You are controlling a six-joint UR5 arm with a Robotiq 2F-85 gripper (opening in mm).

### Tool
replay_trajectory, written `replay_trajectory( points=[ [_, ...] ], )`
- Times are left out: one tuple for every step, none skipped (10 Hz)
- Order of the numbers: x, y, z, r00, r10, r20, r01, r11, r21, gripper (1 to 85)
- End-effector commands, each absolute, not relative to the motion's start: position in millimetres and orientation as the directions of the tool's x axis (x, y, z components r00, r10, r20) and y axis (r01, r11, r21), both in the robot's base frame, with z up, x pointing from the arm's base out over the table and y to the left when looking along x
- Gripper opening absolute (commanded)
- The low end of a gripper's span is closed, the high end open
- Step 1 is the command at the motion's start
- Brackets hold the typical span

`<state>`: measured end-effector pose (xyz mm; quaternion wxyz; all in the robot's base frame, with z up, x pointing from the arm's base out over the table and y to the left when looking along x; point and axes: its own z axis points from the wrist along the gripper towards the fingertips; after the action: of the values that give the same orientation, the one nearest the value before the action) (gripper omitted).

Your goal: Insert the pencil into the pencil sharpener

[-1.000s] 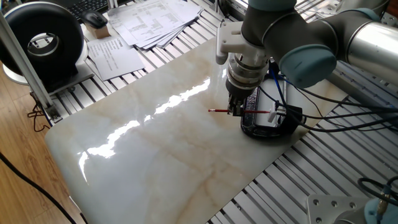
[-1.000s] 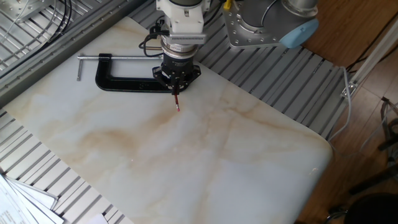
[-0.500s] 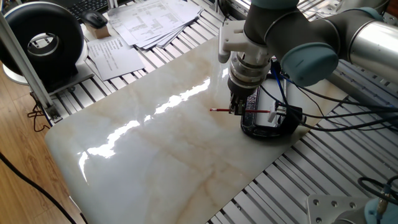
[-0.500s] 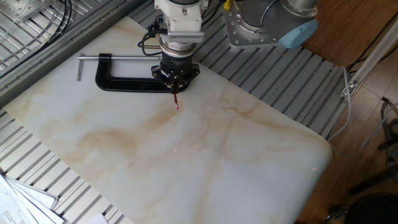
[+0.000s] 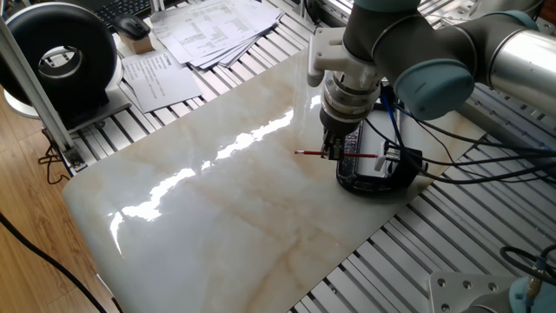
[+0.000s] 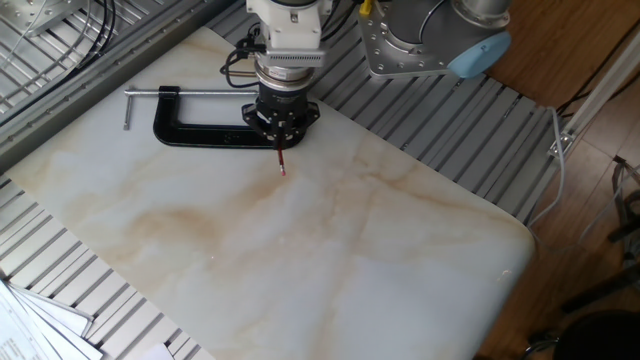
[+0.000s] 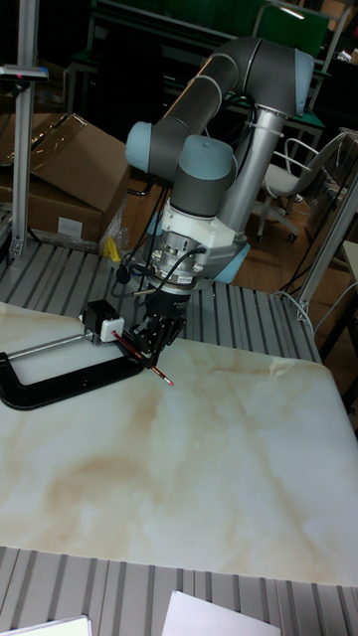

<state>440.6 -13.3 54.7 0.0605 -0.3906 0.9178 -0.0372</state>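
We see the red pencil (image 7: pixel 139 359) tilted, pink eraser end (image 7: pixel 170 383) pointing toward 4 o'clock in the tall view, other end touching the sharpener (image 7: pixel 101 320), a small black block with a whitish patch.

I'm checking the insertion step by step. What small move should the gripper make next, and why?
Probably ease the pencil along its own axis toward the sharpener. The gripper is shut on the pencil's middle, and in the tall view the writing end points at the sharpener beside the clamp; whether it has entered cannot be told.
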Motion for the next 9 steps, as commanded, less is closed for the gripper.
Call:
replay_trajectory(
  points=[
    [441.6,-11.9,55.9,-0.702,-0.706,-0.094,-0.698,0.708,-0.109,1.7],
    [441.3,-11.5,56.1,-0.703,-0.705,-0.093,-0.697,0.709,-0.108,1.7],
    [441.1,-11.0,56.4,-0.705,-0.703,-0.092,-0.695,0.711,-0.106,1.7],
    [441.0,-10.4,56.9,-0.709,-0.699,-0.093,-0.692,0.715,-0.106,1.7],
    [440.8,-9.5,57.8,-0.713,-0.695,-0.094,-0.687,0.719,-0.105,1.7],
    [440.6,-9.8,58.2,-0.715,-0.693,-0.093,-0.685,0.721,-0.106,1.7],
    [440.3,-10.3,58.5,-0.717,-0.691,-0.092,-0.683,0.723,-0.107,1.7],
    [440.2,-11.4,58.6,-0.717,-0.691,-0.090,-0.683,0.722,-0.109,1.7],
    [439.9,-12.0,58.9,-0.717,-0.691,-0.090,-0.683,0.722,-0.109,1.7]
  ],
)
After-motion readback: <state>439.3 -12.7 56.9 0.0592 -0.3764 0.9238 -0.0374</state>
